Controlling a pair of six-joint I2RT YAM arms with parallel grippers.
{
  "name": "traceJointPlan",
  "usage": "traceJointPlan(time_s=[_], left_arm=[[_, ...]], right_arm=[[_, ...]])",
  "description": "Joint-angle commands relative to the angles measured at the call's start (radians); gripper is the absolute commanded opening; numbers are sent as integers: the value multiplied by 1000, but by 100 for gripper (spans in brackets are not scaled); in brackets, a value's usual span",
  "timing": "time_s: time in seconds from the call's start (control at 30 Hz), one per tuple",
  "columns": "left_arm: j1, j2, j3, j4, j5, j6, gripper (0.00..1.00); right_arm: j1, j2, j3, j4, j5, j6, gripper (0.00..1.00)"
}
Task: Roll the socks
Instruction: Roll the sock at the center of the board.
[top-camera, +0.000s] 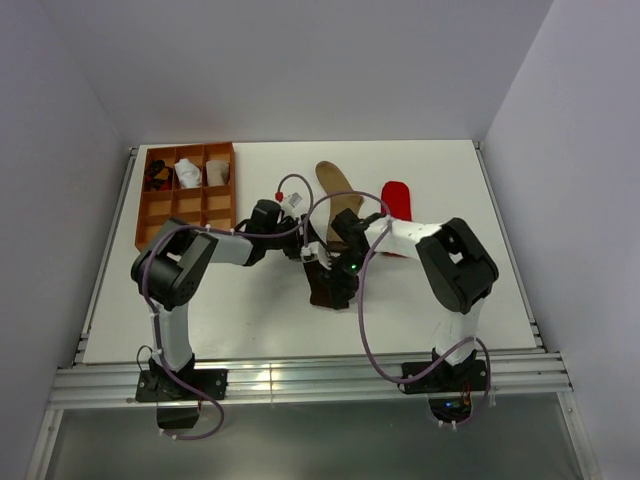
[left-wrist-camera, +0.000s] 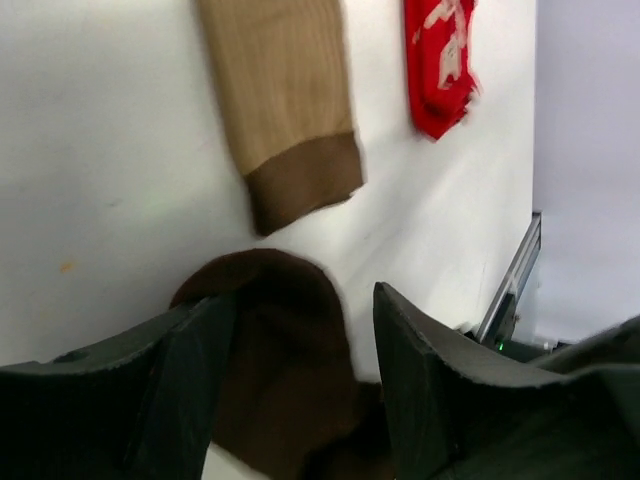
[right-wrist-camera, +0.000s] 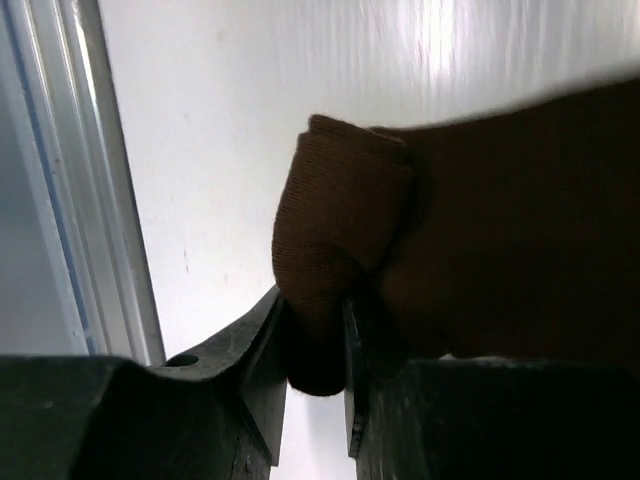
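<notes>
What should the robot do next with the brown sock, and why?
Probably close the left gripper on the dark brown sock. Its jaws stand open on either side of the sock's rounded end, while the right gripper is shut on a fold of it. A second grip should help roll it.

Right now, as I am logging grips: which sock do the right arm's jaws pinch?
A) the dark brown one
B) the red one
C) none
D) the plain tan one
A: the right wrist view shows a fold of the dark brown sock clamped between the jaws.
</notes>
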Motion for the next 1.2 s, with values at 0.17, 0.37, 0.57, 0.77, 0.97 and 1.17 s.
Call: traceJointPlan(time_s=[0.17,0.37,0.57,0.77,0.97,1.17], left_arm=[[6,8,-35,-98,260,98,61],[5,-30,-38,-98,253,94,59],[15,-139,-61,-109,112,77,60],[34,-271,-32,-224,-83,117,64],[48,-394,-68,-268,-198,117,64],[14,-585,-221,-209,-230,97,61]], right_arm=[[-121,-37,-74,57,267,222,0],[-120,16,-38,21,248,224,0],[-121,64,-4,-33,216,213,0],[-120,96,22,-88,196,201,0],[-111,111,59,-153,158,201,0],[-72,190,174,-288,55,213,1]])
